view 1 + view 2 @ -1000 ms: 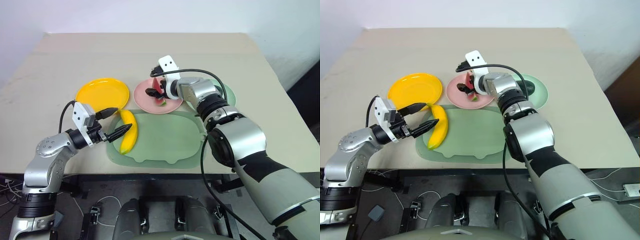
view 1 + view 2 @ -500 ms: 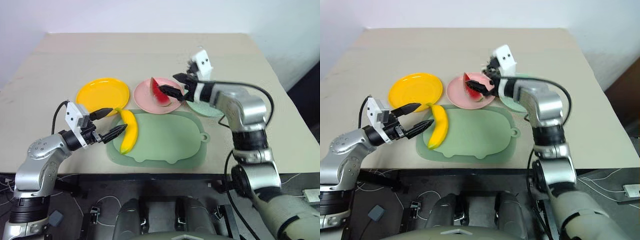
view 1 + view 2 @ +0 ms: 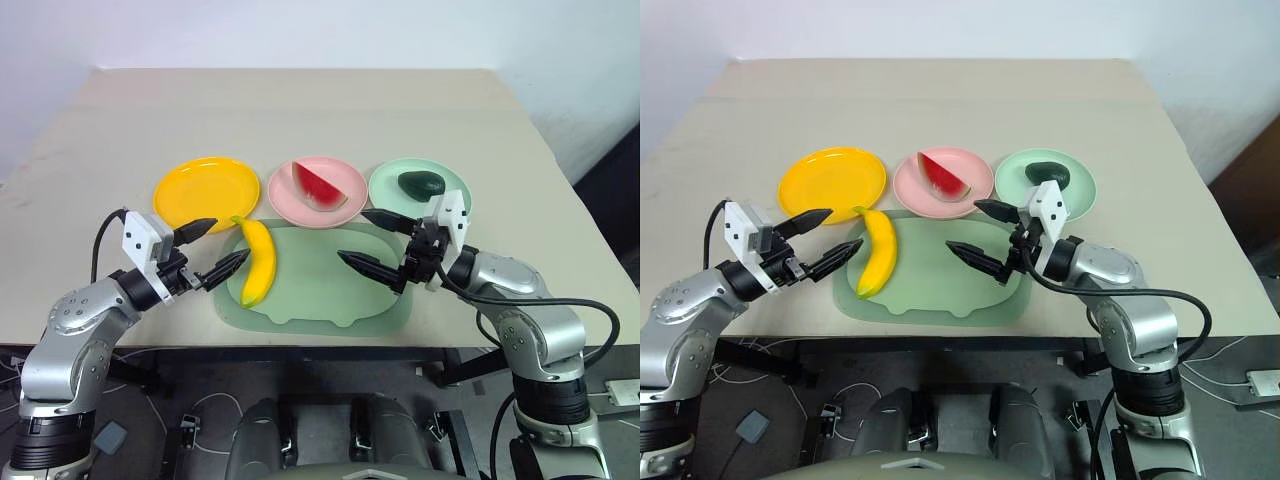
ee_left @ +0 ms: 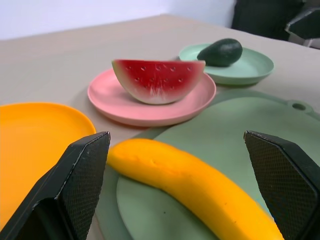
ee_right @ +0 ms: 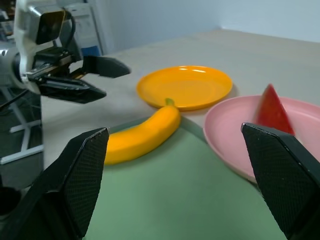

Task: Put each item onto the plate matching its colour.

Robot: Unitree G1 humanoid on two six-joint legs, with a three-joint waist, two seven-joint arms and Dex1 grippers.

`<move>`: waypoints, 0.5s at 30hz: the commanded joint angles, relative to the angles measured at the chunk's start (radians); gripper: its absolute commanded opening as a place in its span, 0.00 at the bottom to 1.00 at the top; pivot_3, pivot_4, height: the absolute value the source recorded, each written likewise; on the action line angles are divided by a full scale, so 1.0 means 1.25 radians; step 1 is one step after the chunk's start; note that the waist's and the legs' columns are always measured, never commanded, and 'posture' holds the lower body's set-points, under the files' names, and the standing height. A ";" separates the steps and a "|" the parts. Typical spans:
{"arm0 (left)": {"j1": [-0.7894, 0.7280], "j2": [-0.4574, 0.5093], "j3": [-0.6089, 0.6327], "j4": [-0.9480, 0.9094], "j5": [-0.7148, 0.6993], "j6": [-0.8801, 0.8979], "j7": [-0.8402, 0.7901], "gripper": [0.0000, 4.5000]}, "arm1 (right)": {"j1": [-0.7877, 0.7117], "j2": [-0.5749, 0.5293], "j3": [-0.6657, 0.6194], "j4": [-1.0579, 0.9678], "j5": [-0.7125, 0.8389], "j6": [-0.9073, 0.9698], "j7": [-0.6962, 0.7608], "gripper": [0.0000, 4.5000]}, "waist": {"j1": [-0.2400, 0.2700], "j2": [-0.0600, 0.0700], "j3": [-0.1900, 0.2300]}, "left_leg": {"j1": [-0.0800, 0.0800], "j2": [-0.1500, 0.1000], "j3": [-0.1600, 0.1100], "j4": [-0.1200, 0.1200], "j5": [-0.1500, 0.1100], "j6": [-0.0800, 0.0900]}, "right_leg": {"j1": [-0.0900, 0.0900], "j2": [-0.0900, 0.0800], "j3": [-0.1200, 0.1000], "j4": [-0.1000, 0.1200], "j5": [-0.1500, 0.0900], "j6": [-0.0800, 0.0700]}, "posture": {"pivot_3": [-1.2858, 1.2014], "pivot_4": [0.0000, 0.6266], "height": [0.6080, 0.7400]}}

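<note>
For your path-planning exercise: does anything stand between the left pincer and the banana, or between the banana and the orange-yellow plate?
Nothing visible does. The open left pincer faces the banana, which lies on the pale green mat, with only bare table between. The banana's stem end lies beside the orange-yellow plate, whose surface is bare.

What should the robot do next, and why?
Probably the left pincer, open beside the banana, should close on it. The banana lies on the green mat, not the yellow plate; watermelon and avocado already sit on matching plates.
</note>
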 commanded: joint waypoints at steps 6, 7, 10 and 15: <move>-0.020 -0.058 -0.021 -0.134 0.023 0.110 0.212 1.00 | -0.040 -0.020 0.015 0.034 0.002 -0.042 -0.009 1.00 | 0.009 0.000 0.000 | 0.001 0.000 -0.001 0.000 -0.001 0.001 | 0.003 -0.001 -0.001 -0.001 0.000 0.000 | 0.52 0.24 0.66; -0.025 -0.073 -0.025 -0.150 0.020 0.134 0.245 1.00 | -0.043 -0.022 0.017 0.041 -0.001 -0.049 -0.008 1.00 | 0.013 0.000 0.000 | 0.001 0.000 -0.001 0.000 -0.001 0.001 | 0.003 -0.001 -0.001 -0.001 0.000 0.000 | 0.52 0.24 0.66; -0.047 -0.113 -0.049 -0.190 0.019 0.222 0.344 1.00 | -0.059 -0.043 0.016 0.063 -0.011 -0.072 0.005 1.00 | 0.019 0.000 0.000 | 0.002 0.000 -0.001 0.000 -0.001 0.001 | 0.003 -0.001 -0.001 -0.001 0.000 0.000 | 0.52 0.24 0.66; -0.083 -0.196 -0.064 -0.241 0.010 0.347 0.493 1.00 | -0.089 -0.066 0.003 0.079 0.007 -0.077 0.012 1.00 | 0.019 -0.001 0.000 | 0.002 -0.001 -0.002 0.001 -0.001 0.001 | 0.004 -0.001 -0.001 -0.001 0.000 0.000 | 0.52 0.24 0.66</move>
